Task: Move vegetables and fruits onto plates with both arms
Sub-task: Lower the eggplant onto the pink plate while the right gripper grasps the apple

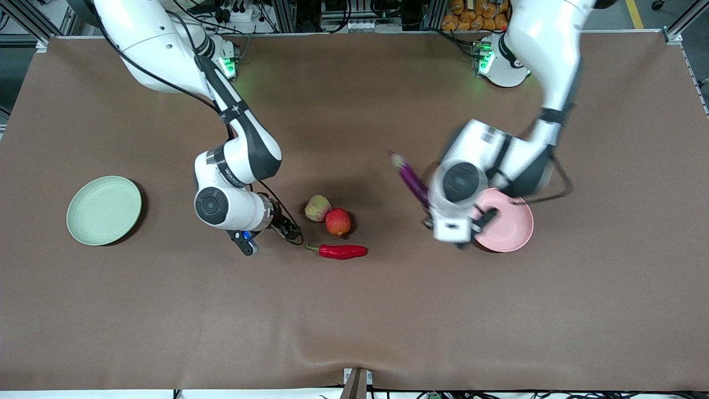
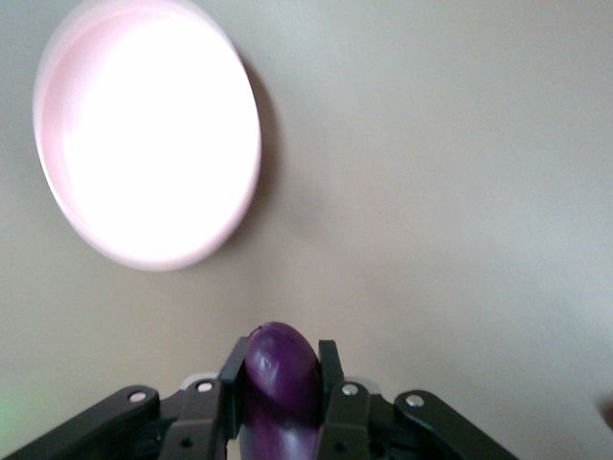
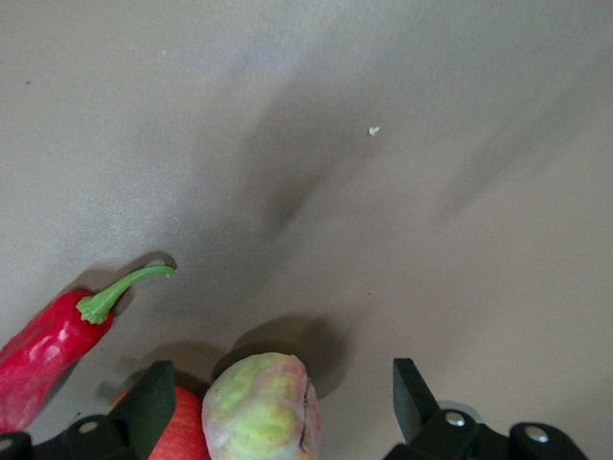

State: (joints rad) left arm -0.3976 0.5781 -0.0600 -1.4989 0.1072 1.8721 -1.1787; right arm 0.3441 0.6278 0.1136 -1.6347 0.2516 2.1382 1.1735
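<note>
My left gripper [image 1: 431, 217] [image 2: 281, 369] is shut on one end of the long purple eggplant [image 1: 411, 178] [image 2: 280, 374], held in the air over the table beside the pale pink plate [image 1: 512, 230] [image 2: 144, 134]. My right gripper [image 1: 285, 226] [image 3: 281, 383] is open and low beside the fruits. The yellow-green fruit [image 1: 317, 208] [image 3: 261, 407] sits beyond its fingertips, apart from both. The red fruit [image 1: 338, 221] [image 3: 187, 431] touches it. The red chili [image 1: 340, 251] [image 3: 43, 350] lies nearer the front camera. The pale green plate [image 1: 103, 210] is empty at the right arm's end.
The brown table [image 1: 354, 321] has wide bare cloth nearer the front camera. A small crumb [image 3: 374, 130] lies on the cloth in the right wrist view. Both arm bases [image 1: 498, 61] stand along the table's edge farthest from the front camera.
</note>
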